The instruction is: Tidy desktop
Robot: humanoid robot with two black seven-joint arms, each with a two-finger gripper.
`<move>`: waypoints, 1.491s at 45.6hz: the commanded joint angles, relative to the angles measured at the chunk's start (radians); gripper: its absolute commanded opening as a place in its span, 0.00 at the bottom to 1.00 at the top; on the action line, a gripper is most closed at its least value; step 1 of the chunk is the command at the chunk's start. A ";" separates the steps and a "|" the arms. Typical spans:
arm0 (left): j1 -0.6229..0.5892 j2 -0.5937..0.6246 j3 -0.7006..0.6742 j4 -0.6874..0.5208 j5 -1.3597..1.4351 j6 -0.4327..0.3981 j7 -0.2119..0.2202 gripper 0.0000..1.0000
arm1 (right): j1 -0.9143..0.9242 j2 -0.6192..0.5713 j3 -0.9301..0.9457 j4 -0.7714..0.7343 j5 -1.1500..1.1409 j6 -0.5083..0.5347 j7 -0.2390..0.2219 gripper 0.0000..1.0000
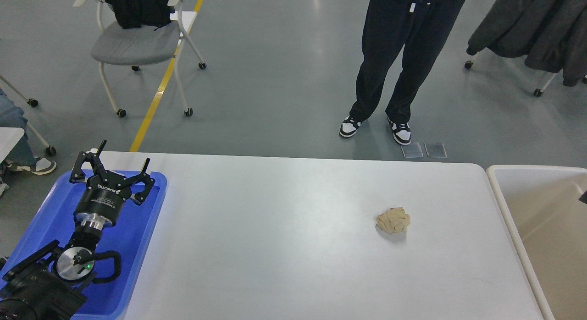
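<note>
Clearly, the left gripper (111,162) is seen spread wide, its two fingers well apart, with nothing held between them; it is poised above the far end of the blue tray (151,228). White lettering is printed on its black body, but it cannot be read with certainty. Of the right gripper only a dark tip is shown, at the right edge. The desktop (284,246) is spread across the middle, and a crumpled beige paper ball (393,220) is found lying on it, near the beige bin (500,196).

One crumpled tan paper wad (393,220) lies on one whitish-grey rectangular desktop (275,237). One blue plastic tray (137,246). One beige cream-rimmed bin (504,210).
</note>
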 commanded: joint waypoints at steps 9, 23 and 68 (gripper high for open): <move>-0.001 0.000 0.002 0.000 0.000 0.000 -0.001 0.99 | 0.297 -0.006 -0.308 0.155 0.002 0.078 -0.040 0.99; -0.001 0.000 0.000 0.000 0.000 0.000 -0.001 0.99 | 0.617 0.064 -0.622 0.333 -0.001 0.192 -0.040 0.99; -0.001 -0.001 0.000 0.000 0.000 -0.001 0.001 0.99 | 1.210 0.319 -0.515 0.505 0.055 0.980 -0.036 1.00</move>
